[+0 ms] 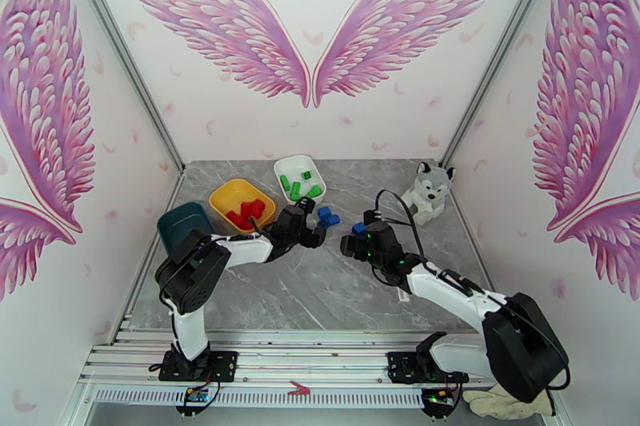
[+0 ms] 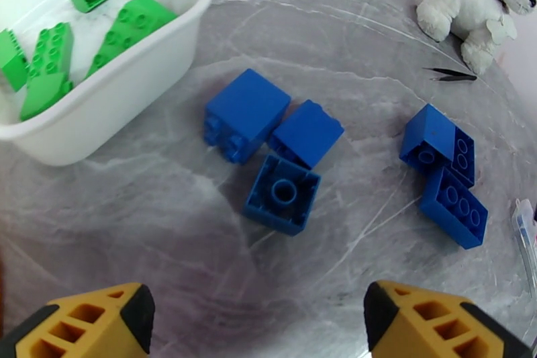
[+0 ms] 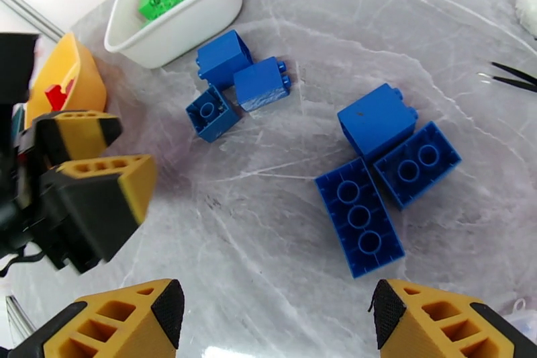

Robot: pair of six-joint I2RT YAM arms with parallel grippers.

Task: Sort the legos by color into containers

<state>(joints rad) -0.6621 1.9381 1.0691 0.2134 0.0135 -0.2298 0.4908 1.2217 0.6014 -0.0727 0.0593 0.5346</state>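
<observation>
Several blue legos lie on the grey table in two clusters. The left wrist view shows three close together [image 2: 282, 193] and three more to the right [image 2: 443, 151]. My left gripper [image 2: 258, 326] [image 1: 310, 232] hovers open just short of the three. My right gripper [image 3: 275, 326] [image 1: 350, 244] hangs open over a long blue brick [image 3: 359, 218] and two blocks beside it [image 3: 416, 164]. Nothing is between either pair of fingers. The white container [image 1: 282, 169] holds green legos [image 2: 127, 20]. Red legos [image 1: 246, 212] fill the yellow container [image 1: 224, 192], and the teal container [image 1: 180, 221] sits at the left.
A plush husky [image 1: 428, 189] sits at the back right, with thin black tweezers [image 3: 510, 77] on the table near it. The left gripper's fingers [image 3: 107, 181] stand close to my right gripper's left side. The near half of the table is bare marble.
</observation>
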